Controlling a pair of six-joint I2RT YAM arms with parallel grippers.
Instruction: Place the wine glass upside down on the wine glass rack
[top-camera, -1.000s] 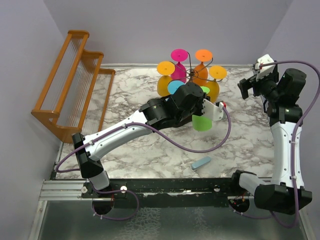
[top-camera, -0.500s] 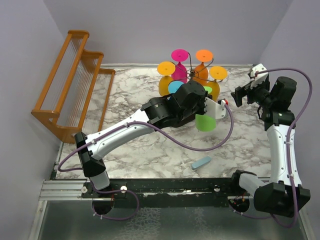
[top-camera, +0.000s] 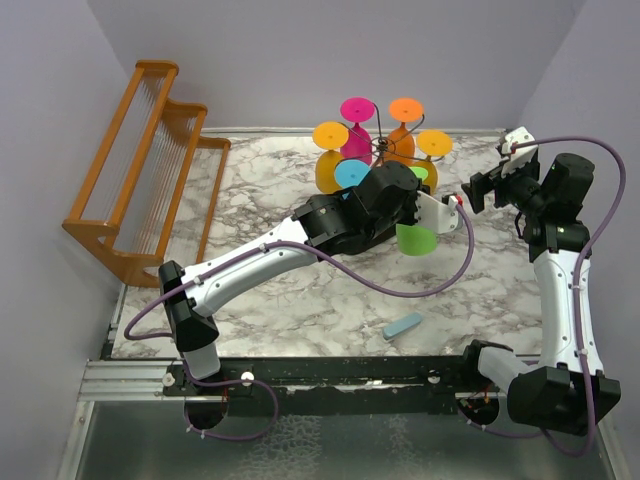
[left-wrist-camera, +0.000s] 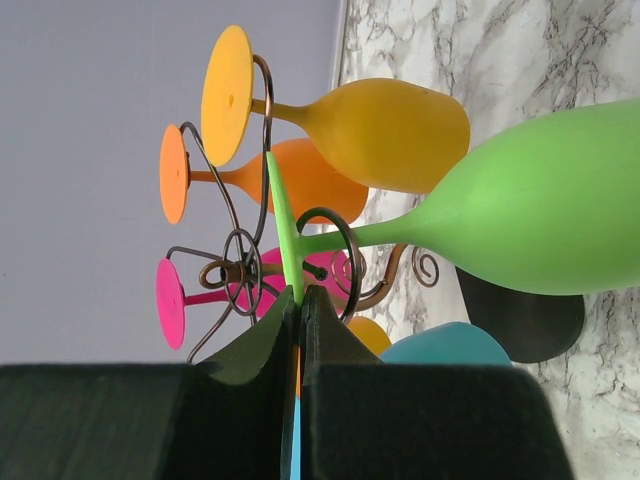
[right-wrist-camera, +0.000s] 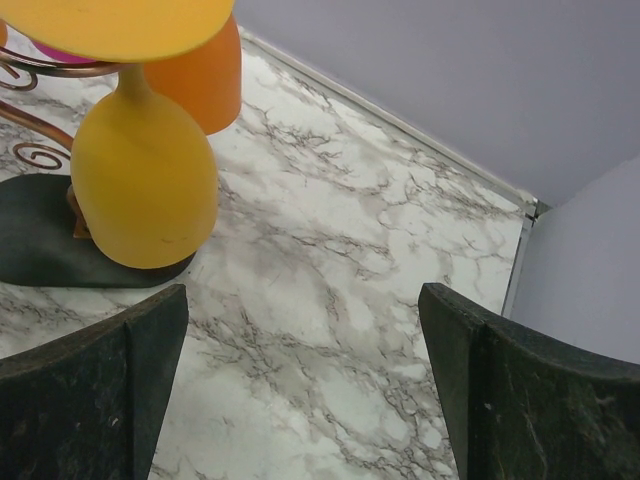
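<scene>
Left hand (left-wrist-camera: 298, 318): pressed together on the foot rim of the green wine glass (left-wrist-camera: 540, 205). The glass is bowl-down, with its stem at a curled arm of the wine glass rack (left-wrist-camera: 243, 272).
Rack: stands near the far edge of the table (right-wrist-camera: 330, 250); a yellow glass (right-wrist-camera: 145, 190) hangs on it.
Right hand (right-wrist-camera: 300, 310): spread wide, near the right edge.

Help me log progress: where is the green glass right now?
In the top view the green glass is toward the back middle of the table, its foot pinched in the left pincer, at the wire rack's near side beside the right-hand yellow glass.
</scene>
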